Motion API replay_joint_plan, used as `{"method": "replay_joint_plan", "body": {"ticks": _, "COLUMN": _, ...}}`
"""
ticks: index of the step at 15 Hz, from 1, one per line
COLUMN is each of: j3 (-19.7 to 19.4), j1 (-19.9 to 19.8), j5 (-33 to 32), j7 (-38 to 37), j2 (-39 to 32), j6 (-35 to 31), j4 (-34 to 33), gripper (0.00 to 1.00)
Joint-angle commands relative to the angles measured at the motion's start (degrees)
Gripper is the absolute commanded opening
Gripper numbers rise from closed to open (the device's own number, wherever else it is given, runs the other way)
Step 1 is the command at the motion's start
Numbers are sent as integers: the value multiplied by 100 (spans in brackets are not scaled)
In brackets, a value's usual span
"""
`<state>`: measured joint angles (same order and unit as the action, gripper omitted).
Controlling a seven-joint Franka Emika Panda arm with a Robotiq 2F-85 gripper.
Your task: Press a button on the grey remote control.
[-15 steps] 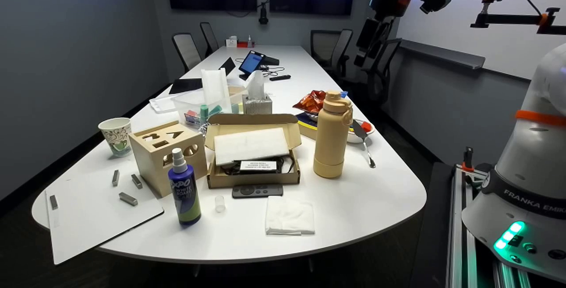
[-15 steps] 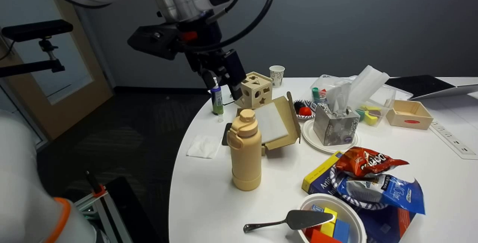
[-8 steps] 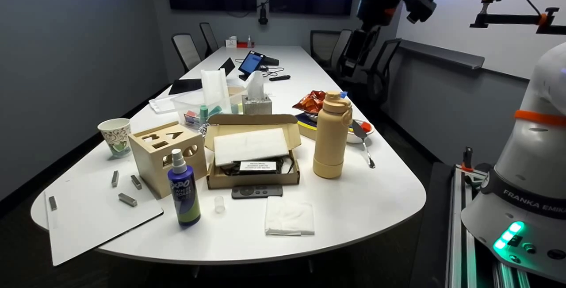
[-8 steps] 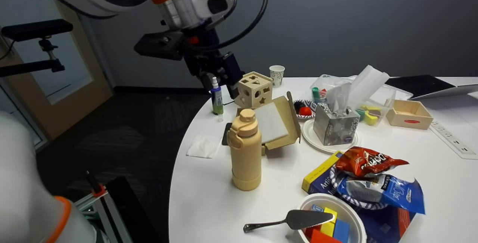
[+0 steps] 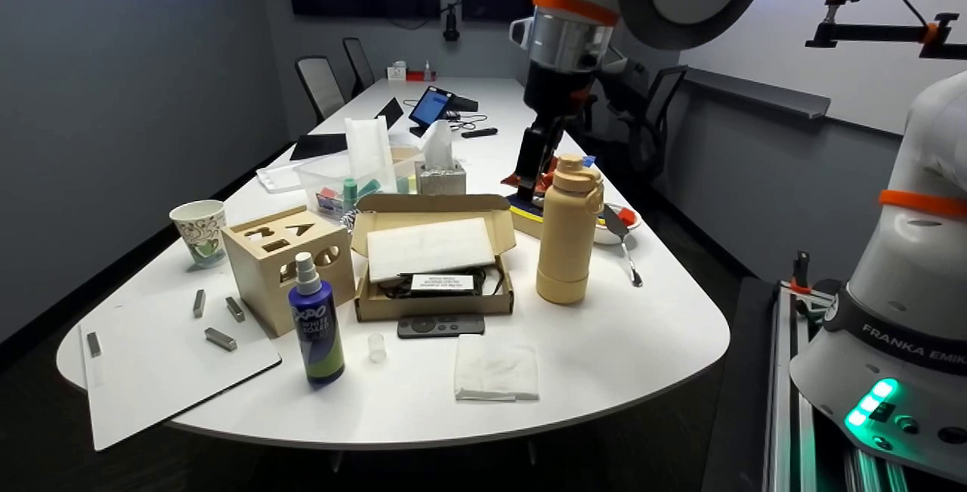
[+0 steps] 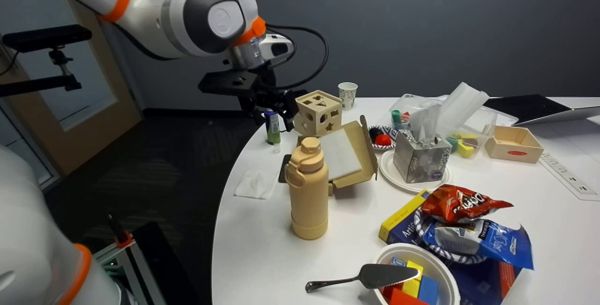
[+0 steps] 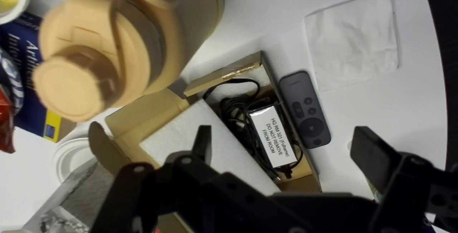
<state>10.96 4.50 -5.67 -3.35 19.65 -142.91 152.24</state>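
Pincer [image 7: 282,136] spread, above desk [image 5: 619,356]. Grey remote [image 7: 304,109] flat, buttons [image 7: 308,101] up, near desk's rounded edge, just beside open cardboard box [image 5: 434,309].

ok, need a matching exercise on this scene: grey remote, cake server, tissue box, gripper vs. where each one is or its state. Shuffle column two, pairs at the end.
Column one
1. grey remote control
2. cake server
3. tissue box
4. gripper

Column two
A. open, holding nothing
B. stands on a white plate
C. lies flat beside an open cardboard box
D. one end lies over a white bowl

Pairs: 1-C; 2-D; 3-B; 4-A
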Motion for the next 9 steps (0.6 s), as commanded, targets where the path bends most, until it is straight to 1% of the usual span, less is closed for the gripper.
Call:
{"method": "replay_joint_plan", "body": {"ticks": 1, "j3": -182, "j1": 207, "j5": 287, "j7": 286, "j2": -1330, "j6": -463, "j4": -639, "gripper": 100}}
{"method": "replay_joint_plan", "body": {"ticks": 4, "j3": -178, "j1": 335, "j5": 593, "j7": 572, "j2": -2006, "j6": -665, "j4": -999, "gripper": 100}}
{"method": "replay_joint_plan", "body": {"ticks": 5, "j3": -145, "j1": 365, "j5": 693, "j7": 660, "j2": -2179, "j6": -677, "j4": -1115, "gripper": 75}}
{"method": "replay_joint_plan", "body": {"ticks": 6, "j3": -108, "j1": 384, "j5": 747, "j7": 708, "j2": -2324, "j6": -661, "j4": -1220, "gripper": 74}}
{"method": "replay_joint_plan", "body": {"ticks": 7, "j3": -81, "j1": 396, "j5": 700, "j7": 664, "j2": -2467, "j6": -638, "j4": -1317, "gripper": 68}}
{"method": "replay_joint_plan", "body": {"ticks": 8, "j3": -62, "j1": 415, "j5": 651, "j7": 624, "j2": -2600, "j6": -638, "j4": -1403, "gripper": 58}}
{"method": "replay_joint_plan", "body": {"ticks": 9, "j3": -56, "j1": 428, "j5": 626, "j7": 618, "j2": -2739, "j6": -669, "j4": -1482, "gripper": 51}}
